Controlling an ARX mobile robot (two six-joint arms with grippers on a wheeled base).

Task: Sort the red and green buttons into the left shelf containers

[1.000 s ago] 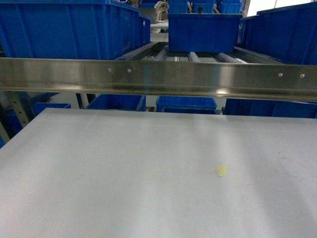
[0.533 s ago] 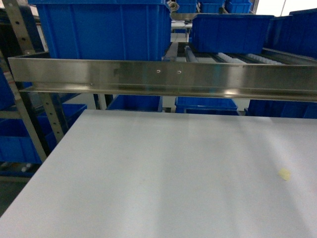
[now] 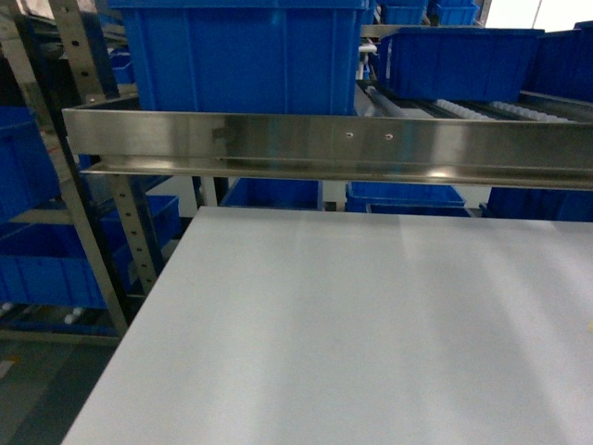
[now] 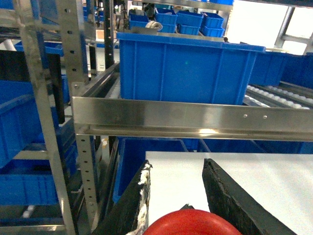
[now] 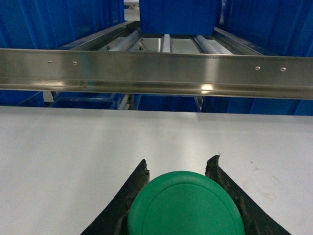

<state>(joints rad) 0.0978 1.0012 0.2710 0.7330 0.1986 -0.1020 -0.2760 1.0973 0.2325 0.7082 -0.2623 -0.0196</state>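
A steel shelf rail (image 3: 324, 144) runs across the bench's (image 3: 352, 324) far edge, fronting a blue tub (image 3: 243, 56). Left hand (image 4: 177, 196) grips the red button (image 4: 193, 224); right hand (image 5: 178, 176) grips the green button (image 5: 186, 205).

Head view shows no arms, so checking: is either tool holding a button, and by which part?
Left tool holds the red button, right tool the green button, each between its fingers. The caps hide which part is gripped.
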